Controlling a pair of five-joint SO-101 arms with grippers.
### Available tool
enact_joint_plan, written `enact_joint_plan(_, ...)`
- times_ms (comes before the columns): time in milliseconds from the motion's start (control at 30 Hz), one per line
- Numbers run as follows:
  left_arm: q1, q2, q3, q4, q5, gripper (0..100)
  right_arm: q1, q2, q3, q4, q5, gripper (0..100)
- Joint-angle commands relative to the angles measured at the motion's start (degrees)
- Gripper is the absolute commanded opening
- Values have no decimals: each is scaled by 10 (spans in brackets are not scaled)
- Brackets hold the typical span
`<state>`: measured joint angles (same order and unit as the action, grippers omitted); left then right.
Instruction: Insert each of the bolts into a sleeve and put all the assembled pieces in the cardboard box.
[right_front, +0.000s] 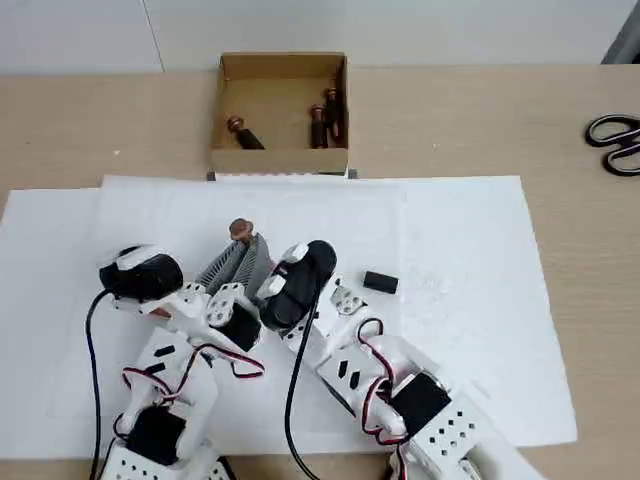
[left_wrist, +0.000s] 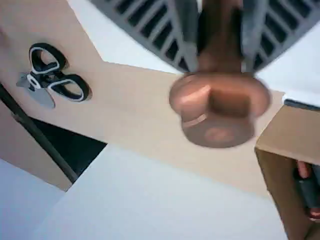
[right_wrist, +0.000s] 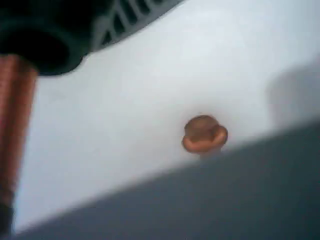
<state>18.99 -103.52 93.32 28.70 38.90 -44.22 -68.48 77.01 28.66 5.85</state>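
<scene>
Holds bolt (right_front: 240, 230) by the shank, centre-left of high view, clamped tight in left gripper (right_front: 247, 246). Keeps head clear and aimed toward box (right_front: 283, 160), likely lifted off paper (right_front: 470, 230) for sleeving. Leaves sleeve (right_front: 380, 282) loose, right of centre. Cannot tell right gripper (right_front: 285, 262) state. In box, upper centre: finished pieces (right_front: 325, 115).

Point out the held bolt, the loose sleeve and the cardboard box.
bolt (left_wrist: 220, 109), left wrist view, on its head.
sleeve (right_front: 380, 282), high view, middle of its side.
cardboard box (right_front: 280, 160), high view, on its front wall.
</scene>
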Motion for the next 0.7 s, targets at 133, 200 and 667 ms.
enact_joint_plan(133,13,-4,-39,14,2,6,24,-32,17,-10,-1,2)
enact_joint_plan(200,13,-4,-40,34,2,6,24,-32,16,-11,-1,2)
enact_joint_plan(667,97,-4,-7,128,2,6,21,-32,-30,-11,0,2)
